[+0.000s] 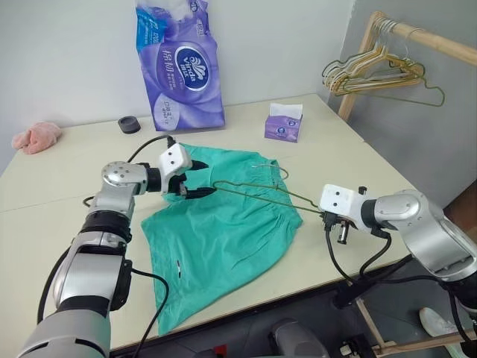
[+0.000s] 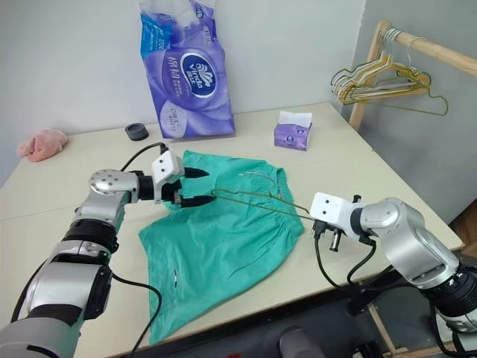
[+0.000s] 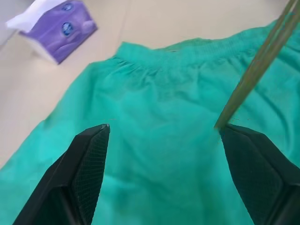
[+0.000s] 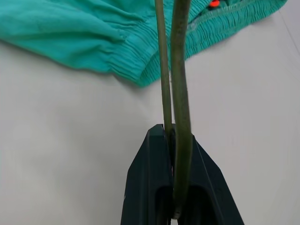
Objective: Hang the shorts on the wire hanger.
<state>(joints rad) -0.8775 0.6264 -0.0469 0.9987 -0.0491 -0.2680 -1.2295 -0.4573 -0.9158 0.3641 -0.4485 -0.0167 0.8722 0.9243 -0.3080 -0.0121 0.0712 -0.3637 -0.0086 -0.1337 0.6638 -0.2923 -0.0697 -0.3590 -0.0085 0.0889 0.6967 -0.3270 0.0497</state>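
Observation:
The teal-green shorts (image 1: 223,224) lie spread flat on the pale table, waistband toward the right. The thin olive wire hanger (image 1: 294,198) stretches level just above them, its silvery hook (image 1: 262,165) over the waistband. My right gripper (image 1: 329,217) holds the hanger's right end beyond the shorts' edge, and its fingers (image 4: 154,154) are shut on the two wires (image 4: 180,93). My left gripper (image 1: 200,179) is open at the hanger's left end, over the shorts. In the left wrist view its fingers (image 3: 89,154) stand wide apart, with the wire (image 3: 255,70) ending at the tip of one of them.
A tall purple tissue pack (image 1: 180,67) and a small purple tissue box (image 1: 283,125) stand at the back of the table (image 1: 67,186). A black ring (image 1: 129,124) and a pink cloth (image 1: 37,136) lie back left. A wooden rail with bunched hangers (image 1: 380,71) is at the right.

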